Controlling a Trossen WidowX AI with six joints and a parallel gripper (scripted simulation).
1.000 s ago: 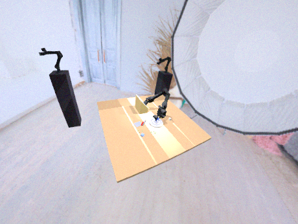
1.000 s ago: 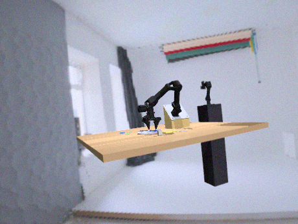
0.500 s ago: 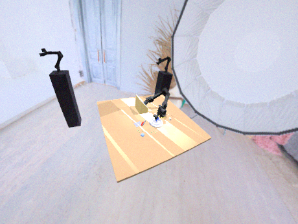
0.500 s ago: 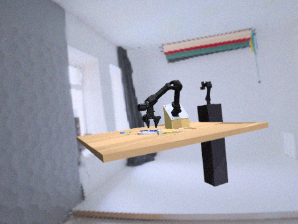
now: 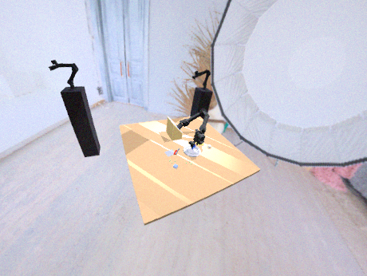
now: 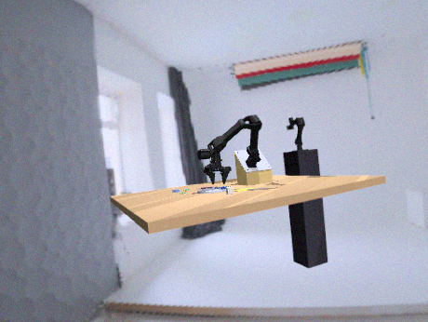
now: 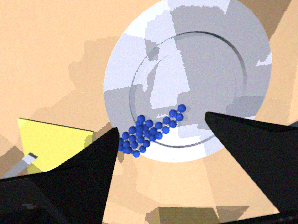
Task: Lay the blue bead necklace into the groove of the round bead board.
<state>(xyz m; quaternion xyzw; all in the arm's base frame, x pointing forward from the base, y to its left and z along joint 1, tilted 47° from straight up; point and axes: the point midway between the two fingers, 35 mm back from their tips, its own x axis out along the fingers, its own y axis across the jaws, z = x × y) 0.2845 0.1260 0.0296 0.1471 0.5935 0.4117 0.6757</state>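
The round grey-white bead board [image 5: 195,154] [image 7: 117,85] lies on the table, with a thin circular groove visible in the wrist view. The blue bead necklace [image 7: 144,131] lies in a bunch over the board's near left edge in that view. A short double strand reaches right, across the groove line, to the inner area. Most of the groove shows no beads. The bunch's left end runs up to the left finger, which may hide some beads. My gripper [image 6: 219,182] [image 7: 161,123] is open and empty, pointing down just above the board, with the necklace mostly between its fingers in the wrist view.
A yellow sheet [image 7: 55,145] with a grey bar-like thing [image 7: 22,162] lies left of the board in the wrist view. A white cube [image 6: 229,190] stands beside the board. A wedge-shaped tan block [image 5: 173,131] [image 6: 253,178] stands behind. Small red [image 5: 175,151] and blue [image 5: 175,166] items lie nearby.
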